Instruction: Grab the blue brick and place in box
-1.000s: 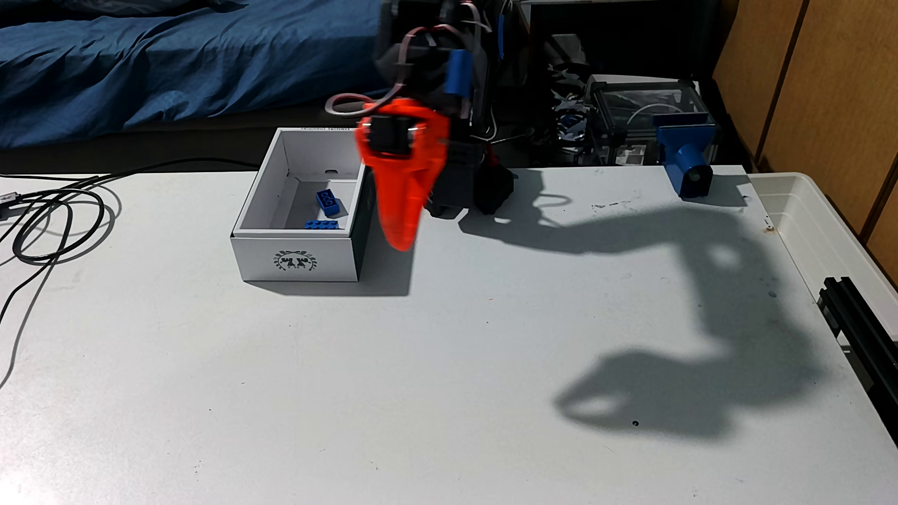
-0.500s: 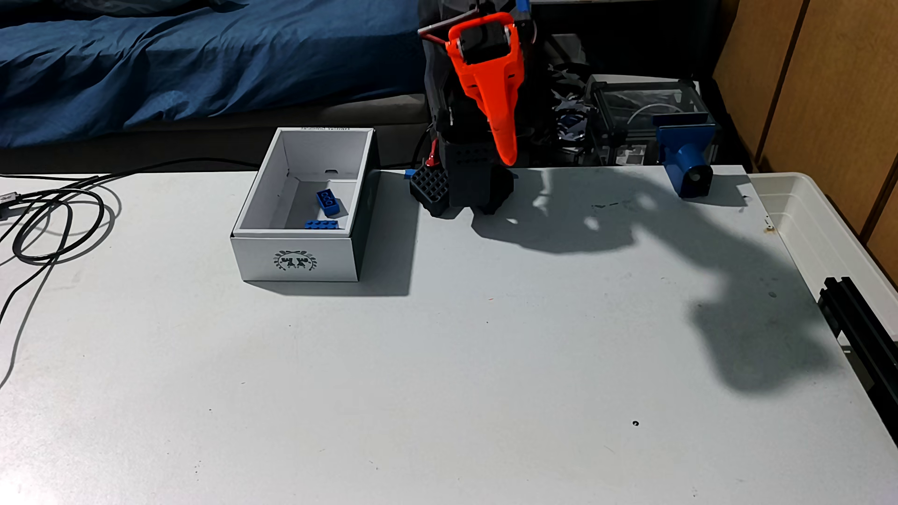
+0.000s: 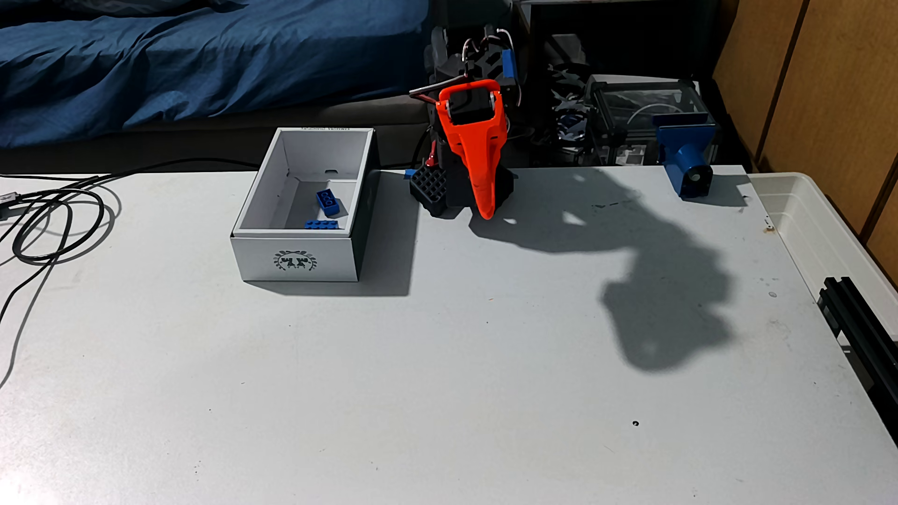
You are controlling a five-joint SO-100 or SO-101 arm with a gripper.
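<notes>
Blue brick (image 3: 321, 224) lies inside the box (image 3: 296, 257), against its near wall, beside another blue brick (image 3: 328, 200). Placing looks finished. The claw (image 3: 486, 213), pinched narrow and empty, hangs by the arm's base, right of the box; next seems only a retreat. The table (image 3: 437, 388) offers ample near room.

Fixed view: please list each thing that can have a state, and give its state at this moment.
blue brick: lies flat in the box, studs up, against the near wall.
second blue brick: in the box, resting tilted, three rings showing.
box: open on top, upright on the table.
gripper: shut, empty, pointing forward beside the arm's base.
cable: coiled loosely at the table's left edge.
</notes>
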